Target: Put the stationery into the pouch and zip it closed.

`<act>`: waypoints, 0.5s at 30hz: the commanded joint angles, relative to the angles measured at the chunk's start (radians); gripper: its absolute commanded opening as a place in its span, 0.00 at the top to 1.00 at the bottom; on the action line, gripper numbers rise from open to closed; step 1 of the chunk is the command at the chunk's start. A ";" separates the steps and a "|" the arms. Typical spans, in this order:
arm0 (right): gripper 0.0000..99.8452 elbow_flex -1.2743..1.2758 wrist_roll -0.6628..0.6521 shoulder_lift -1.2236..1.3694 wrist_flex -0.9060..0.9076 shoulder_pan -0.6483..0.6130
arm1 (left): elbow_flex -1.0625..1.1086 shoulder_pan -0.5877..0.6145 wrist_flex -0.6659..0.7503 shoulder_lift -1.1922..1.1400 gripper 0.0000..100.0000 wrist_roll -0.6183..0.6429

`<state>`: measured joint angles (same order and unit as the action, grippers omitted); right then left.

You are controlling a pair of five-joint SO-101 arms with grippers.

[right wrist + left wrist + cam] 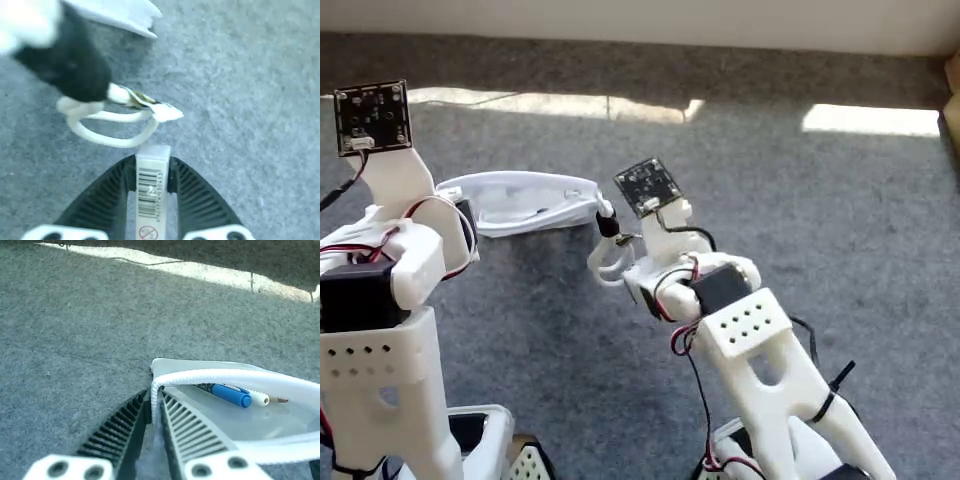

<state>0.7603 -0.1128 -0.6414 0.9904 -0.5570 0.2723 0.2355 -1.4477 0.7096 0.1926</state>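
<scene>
A white see-through pouch lies on the grey carpet between the two arms. In the left wrist view my left gripper is shut on the pouch's end, at its white zip edge. A blue pen and a white pen lie inside. My right gripper is shut on a white barcode tag next to a white cord loop and a black zip pull. From above, the cord loop hangs at the pouch's right end, beside the right gripper.
Grey carpet covers the whole floor, with a sunlit strip along the far side. A brown box edge shows at the far right. Both arm bases stand at the near edge.
</scene>
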 commanded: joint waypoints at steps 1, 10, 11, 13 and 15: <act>1.00 -0.042 -0.014 -0.084 -0.005 -0.079 | 0.012 0.016 0.006 -0.010 0.99 -0.002; 1.00 -0.217 -0.014 -0.133 -0.018 -0.211 | 0.016 0.016 0.006 -0.010 0.99 -0.002; 1.00 -0.242 -0.014 -0.133 -0.018 -0.222 | 0.018 0.016 0.006 -0.010 0.99 -0.002; 1.00 -0.295 -0.014 -0.133 -0.018 -0.243 | 0.018 0.016 0.006 -0.010 0.99 -0.002; 1.00 -0.357 -0.014 -0.128 -0.018 -0.271 | 0.018 0.016 0.008 -0.010 0.99 -0.002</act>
<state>0.5317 -0.1128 -0.7350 0.9904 -0.7841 0.2754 0.2355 -1.4477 0.7096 0.1926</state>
